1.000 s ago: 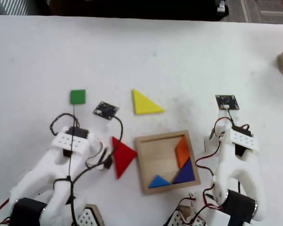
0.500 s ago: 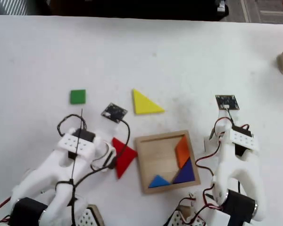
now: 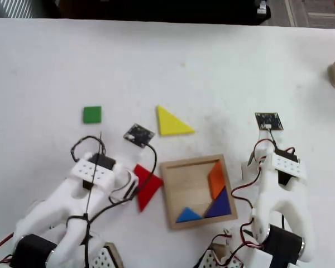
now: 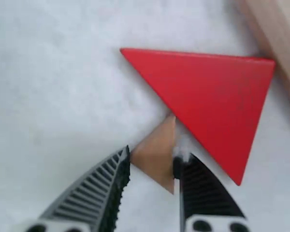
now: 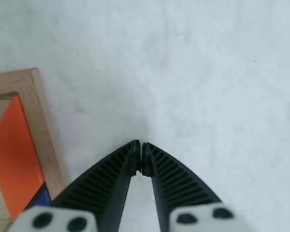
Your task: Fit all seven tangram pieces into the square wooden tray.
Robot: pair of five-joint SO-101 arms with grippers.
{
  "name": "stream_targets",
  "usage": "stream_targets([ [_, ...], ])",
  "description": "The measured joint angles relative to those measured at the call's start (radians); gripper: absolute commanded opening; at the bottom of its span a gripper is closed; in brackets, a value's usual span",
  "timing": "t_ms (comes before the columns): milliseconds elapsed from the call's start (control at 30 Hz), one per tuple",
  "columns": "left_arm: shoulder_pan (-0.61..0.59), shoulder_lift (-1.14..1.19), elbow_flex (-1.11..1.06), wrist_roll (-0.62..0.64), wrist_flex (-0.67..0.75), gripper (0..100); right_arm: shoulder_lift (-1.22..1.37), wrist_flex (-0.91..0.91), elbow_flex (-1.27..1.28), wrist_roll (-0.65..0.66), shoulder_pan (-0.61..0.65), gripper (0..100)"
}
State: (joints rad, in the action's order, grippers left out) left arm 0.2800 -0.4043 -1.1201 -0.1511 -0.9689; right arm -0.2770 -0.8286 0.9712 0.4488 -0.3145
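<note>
Three pieces lie in the square wooden tray (image 3: 184,187): an orange piece (image 3: 215,178), a dark blue triangle (image 3: 221,205) and a light blue triangle (image 3: 187,215), grouped toward its right side and the edge nearest the arms. Just left of the tray the red triangle (image 3: 147,185) lies flat. The left gripper (image 4: 152,162) is down beside it, fingers pinched on a small tan triangle (image 4: 157,152) that touches the red one's edge. The yellow triangle (image 3: 173,123) and green square (image 3: 92,114) lie farther out on the white table (image 3: 212,67). The right gripper (image 5: 139,158), jaws together and holding nothing, hangs over bare table just beside the tray.
</note>
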Motion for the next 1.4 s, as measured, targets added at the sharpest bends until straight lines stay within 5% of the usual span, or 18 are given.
stream_targets([
  [300, -0.064, -0.13, -0.009, 0.005, 0.0, 14, 0.0, 0.0, 0.0, 0.0, 0.0, 1.8],
  [833, -0.112, -0.594, -0.112, 0.238, 0.071, 14, 0.0, 0.0, 0.0, 0.003, 0.0, 1.8],
  [1000, 0.021, -0.618, -0.155, 0.302, 0.144, 14, 0.0, 0.0, 0.0, 0.003, 0.0, 1.8],
  [1233, 0.362, -0.532, -0.267, 0.347, 0.532, 14, 0.0, 0.0, 0.0, 0.003, 0.0, 1.8],
  [1400, 0.448, -0.338, -0.261, 0.491, 0.718, 14, 0.0, 0.0, 0.0, 0.003, 0.006, 1.8],
])
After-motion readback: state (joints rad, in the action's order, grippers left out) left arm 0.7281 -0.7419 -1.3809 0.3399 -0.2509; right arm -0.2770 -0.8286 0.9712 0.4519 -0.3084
